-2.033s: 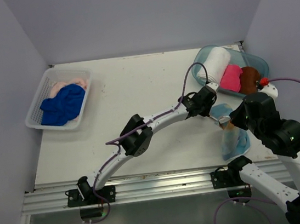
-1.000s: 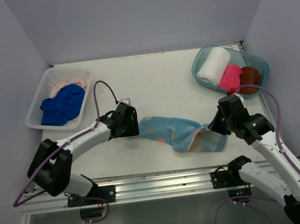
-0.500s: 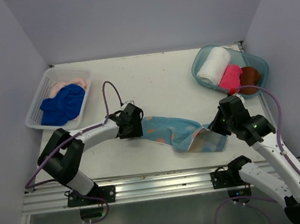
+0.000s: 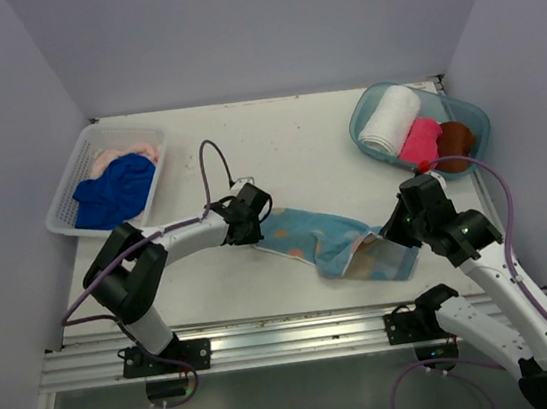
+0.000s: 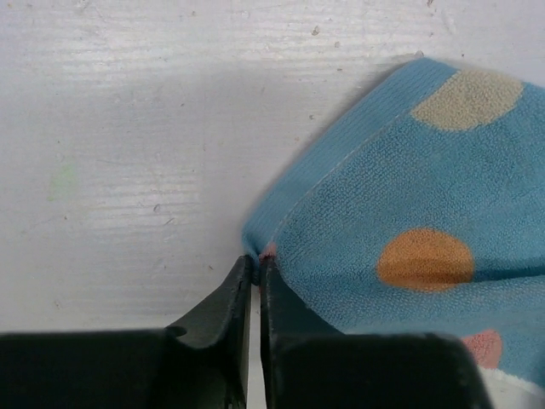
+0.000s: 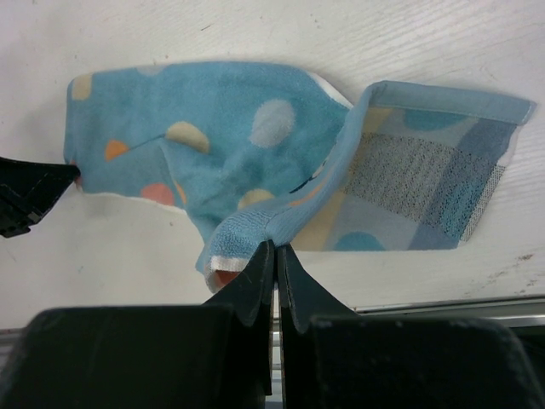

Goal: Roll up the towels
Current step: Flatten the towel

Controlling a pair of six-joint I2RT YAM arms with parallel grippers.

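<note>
The left gripper (image 5: 255,260) pinches the light blue towel (image 4: 318,234) at its nine-o'clock corner, while the right gripper (image 6: 275,247) clamps a fold at its three-o'clock end.

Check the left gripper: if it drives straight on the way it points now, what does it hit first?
The light blue towel: the left gripper has its tips right at the towel's corner hem. Beyond that only the table shows in the wrist view, though depth is unclear.
</note>
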